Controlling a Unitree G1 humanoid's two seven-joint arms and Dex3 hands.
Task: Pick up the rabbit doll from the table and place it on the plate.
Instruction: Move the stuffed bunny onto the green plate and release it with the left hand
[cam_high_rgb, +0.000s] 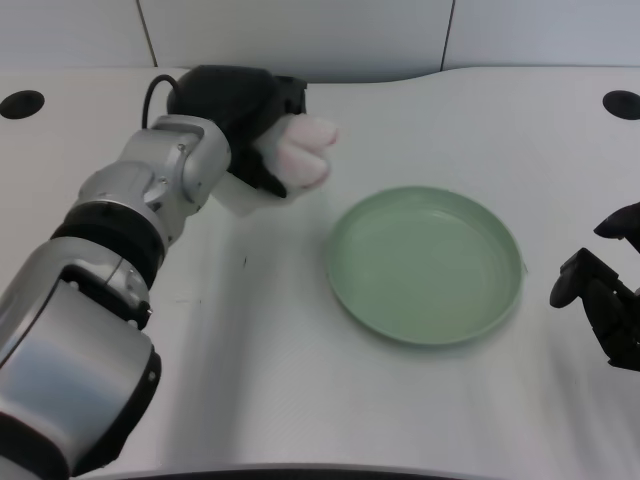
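Observation:
My left hand grips the rabbit doll, a white plush with pink patches that sticks out to the right of the black fingers. Hand and doll are over the table, up and to the left of the plate. The light green round plate lies right of the table's middle with nothing in it. Part of the doll is hidden inside the hand.
My right hand hovers near the right edge of the table. Two dark round holes sit in the tabletop at the far left and far right. The table's back edge runs along a white wall.

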